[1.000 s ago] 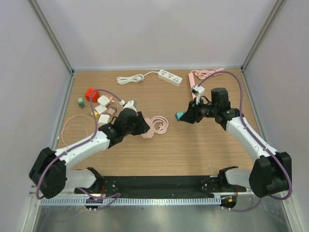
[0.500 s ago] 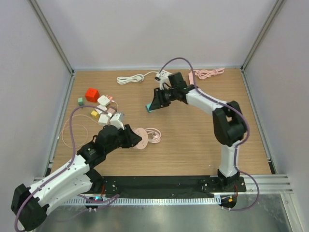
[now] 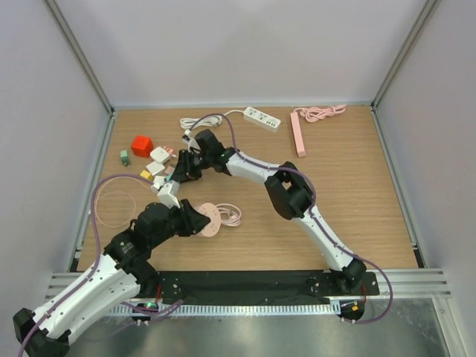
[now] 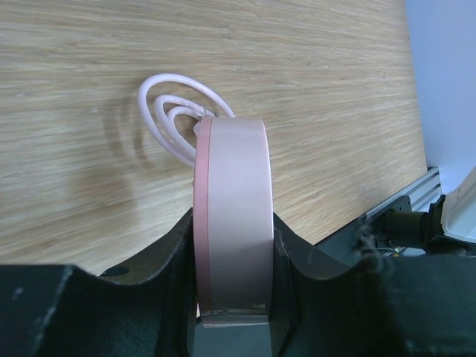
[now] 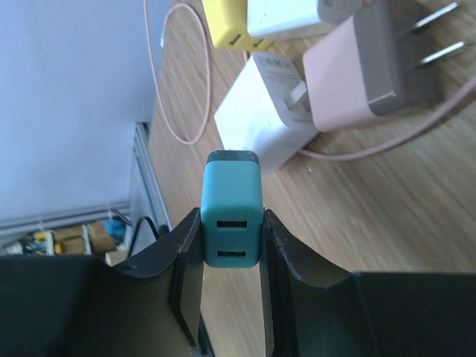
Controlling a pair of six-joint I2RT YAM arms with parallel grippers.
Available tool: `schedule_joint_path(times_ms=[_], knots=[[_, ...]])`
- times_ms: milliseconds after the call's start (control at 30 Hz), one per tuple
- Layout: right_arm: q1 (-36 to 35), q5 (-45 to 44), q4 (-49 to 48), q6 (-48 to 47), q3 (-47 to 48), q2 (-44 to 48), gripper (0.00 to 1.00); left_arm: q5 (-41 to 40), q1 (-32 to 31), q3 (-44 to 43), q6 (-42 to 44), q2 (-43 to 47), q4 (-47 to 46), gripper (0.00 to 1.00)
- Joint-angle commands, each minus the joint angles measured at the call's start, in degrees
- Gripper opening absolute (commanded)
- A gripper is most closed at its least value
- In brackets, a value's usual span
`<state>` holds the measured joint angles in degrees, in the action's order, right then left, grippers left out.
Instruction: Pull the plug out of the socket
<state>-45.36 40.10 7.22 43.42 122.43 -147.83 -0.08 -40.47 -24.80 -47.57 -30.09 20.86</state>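
My left gripper [image 3: 197, 220] [image 4: 232, 224] is shut on a round pink socket [image 3: 211, 218] [image 4: 232, 171], held on edge well above the table. Its pale cable coil [image 3: 232, 216] [image 4: 175, 111] hangs in the air beyond it. My right gripper [image 3: 179, 170] [image 5: 230, 223] reaches far to the left and is shut on a teal plug block [image 5: 231, 201] with two USB slots facing the camera. The teal plug is apart from the pink socket and hangs over a cluster of adapters [image 3: 158, 168].
White [image 5: 260, 111], pink [image 5: 364, 82] and yellow [image 5: 230, 22] adapters lie under the right gripper. A red cube [image 3: 141, 145], a white power strip [image 3: 262, 117], a pink power strip [image 3: 297, 134] and a thin pink cable loop [image 3: 111, 202] lie on the table.
The right arm has swung from right of centre to the far left with the teal plug. The left arm has drawn back toward the near edge with the pink socket.
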Motion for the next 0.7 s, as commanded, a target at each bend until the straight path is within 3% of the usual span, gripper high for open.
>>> schedule_joint_path(times_ms=[0, 200, 300, 400, 433, 667], knots=[[0.28, -4.58, -9.42, 12.81, 4.91, 0.18, 0.07, -1.77, 0.30, 0.18, -1.82, 3.01, -1.09, 0.00], [-2.53, -13.55, -4.23, 13.79, 7.82, -1.66, 0.19, -2.91, 0.30, 0.80, -3.14, 5.48, -0.56, 0.00], [-3.67, -16.45, -2.31, 10.83, 10.18, -2.81, 0.45, -2.91, 0.30, 0.89, -3.84, 5.21, -0.82, 0.00], [-3.94, -17.42, -0.63, 8.09, 12.04, -3.17, 0.58, -2.91, 0.30, 0.89, -4.55, 5.21, -0.91, 0.00], [-3.94, -17.59, -0.11, 5.82, 12.21, -2.91, 0.66, -2.74, 0.30, 0.89, -4.63, 5.21, -1.00, 0.00], [-1.05, -18.75, 4.55, -8.57, 10.99, 3.05, 0.92, -1.86, 0.30, 0.80, -5.25, 5.74, -1.52, 0.00]])
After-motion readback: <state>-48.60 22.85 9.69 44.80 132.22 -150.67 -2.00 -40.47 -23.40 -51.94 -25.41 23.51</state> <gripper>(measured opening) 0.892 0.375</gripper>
